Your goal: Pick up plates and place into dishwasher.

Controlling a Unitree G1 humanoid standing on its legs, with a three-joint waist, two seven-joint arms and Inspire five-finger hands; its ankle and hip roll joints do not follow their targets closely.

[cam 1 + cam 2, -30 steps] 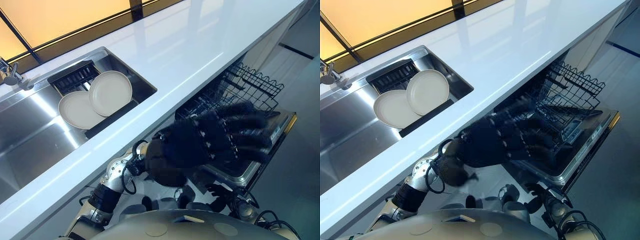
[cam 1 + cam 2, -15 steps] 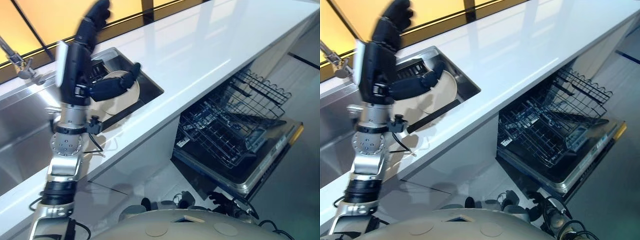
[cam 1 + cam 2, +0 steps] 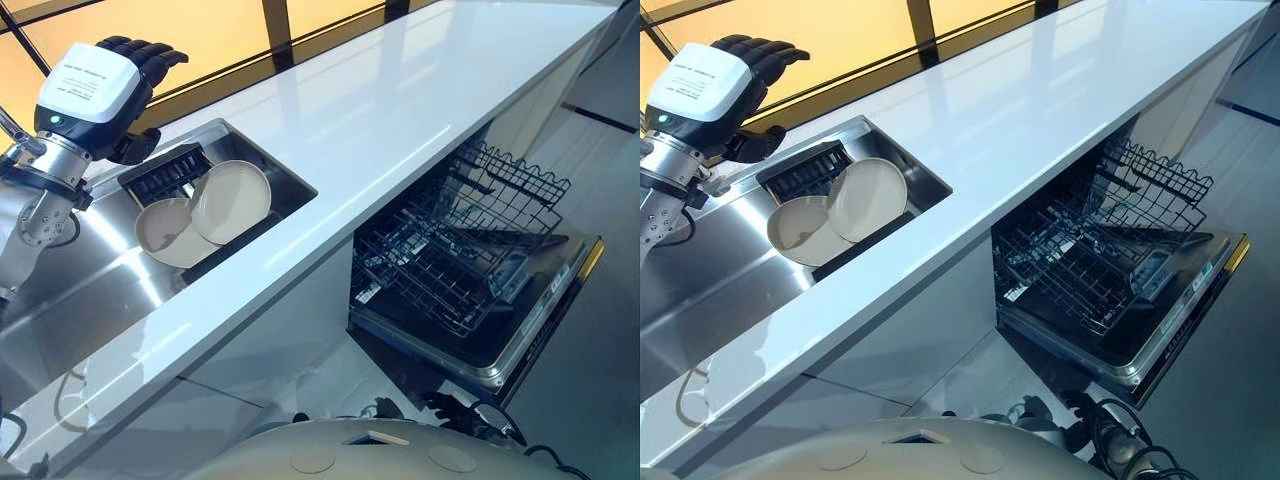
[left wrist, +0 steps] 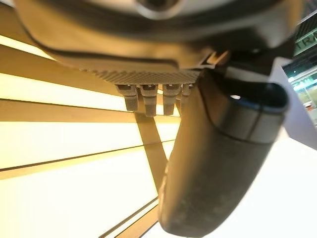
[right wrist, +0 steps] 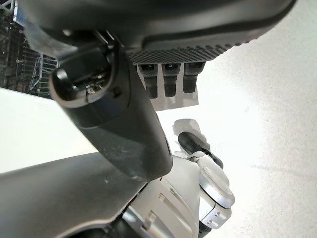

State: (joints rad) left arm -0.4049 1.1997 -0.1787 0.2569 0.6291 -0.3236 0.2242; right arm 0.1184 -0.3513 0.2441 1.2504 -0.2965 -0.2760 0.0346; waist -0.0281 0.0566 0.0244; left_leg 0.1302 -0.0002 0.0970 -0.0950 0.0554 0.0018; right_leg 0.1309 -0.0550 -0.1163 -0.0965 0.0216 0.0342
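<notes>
Two cream plates lean in the steel sink (image 3: 60, 290) against a black rack: the upper plate (image 3: 232, 200) overlaps the lower plate (image 3: 168, 232). My left hand (image 3: 120, 75) is raised above the sink's far left corner, behind and left of the plates, apart from them. Its fingers are relaxed and hold nothing, as its thumb (image 4: 213, 163) also shows in the left wrist view. My right hand (image 5: 119, 134) hangs low beside my body, relaxed, with nothing in it. The dishwasher (image 3: 520, 330) stands with its door down and its wire rack (image 3: 450, 250) pulled out.
A long white counter (image 3: 380, 110) runs between the sink and the dishwasher. A tap (image 3: 12, 130) stands at the sink's far left. A window with dark frames (image 3: 275, 20) lines the back. The lowered door juts out over the floor at the right.
My left arm has swung from in front of the dishwasher to the left, to above the sink's far corner. The plates lie as before. The view has shifted a little.
</notes>
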